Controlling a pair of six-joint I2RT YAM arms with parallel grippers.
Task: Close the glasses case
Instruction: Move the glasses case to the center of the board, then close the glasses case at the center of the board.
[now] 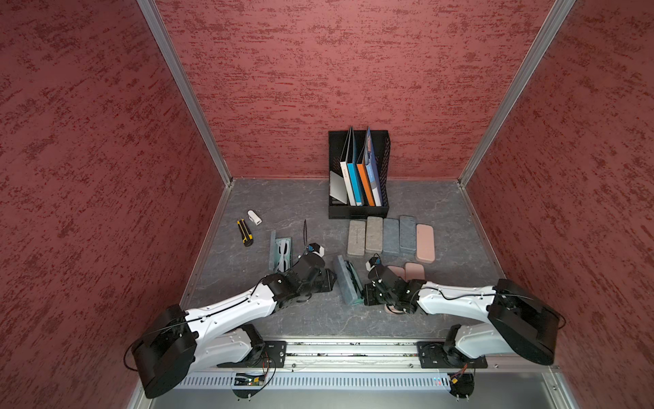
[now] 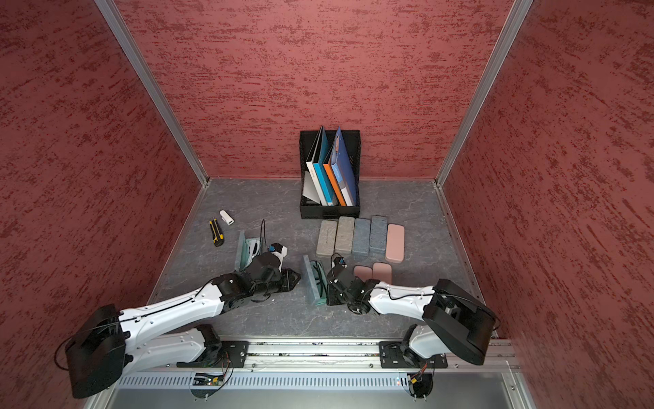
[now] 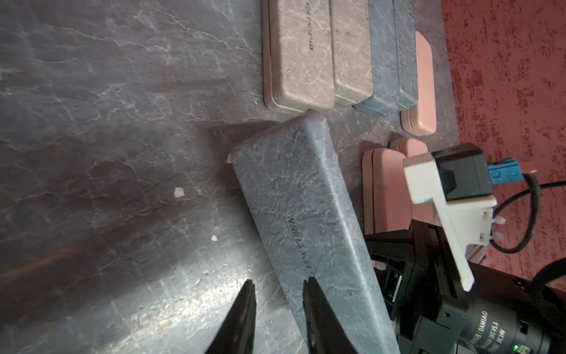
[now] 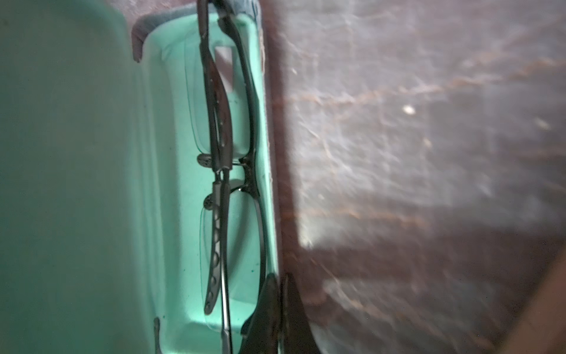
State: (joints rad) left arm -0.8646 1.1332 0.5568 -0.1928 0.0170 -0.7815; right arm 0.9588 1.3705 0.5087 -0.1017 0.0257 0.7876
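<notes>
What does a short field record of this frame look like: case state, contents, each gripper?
target: open glasses case, lid upright
contents: black glasses, folded
left gripper: open, at the lid's outer face
right gripper: shut on the base's rim
status: not yet closed
other: second open case holds white glasses

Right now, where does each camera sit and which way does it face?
Both top views: high above the base, looking down over the table; both arms show, left fingers and right fingers flanking the open glasses case.
Left wrist: on the left arm, facing the case's lid from outside, past the parted left fingers; the right wrist camera beyond.
Right wrist: on the right arm, facing the case's inside and the glasses; the right fingers pinch the rim.
Shared: both wrist views see that case, from opposite sides.
</notes>
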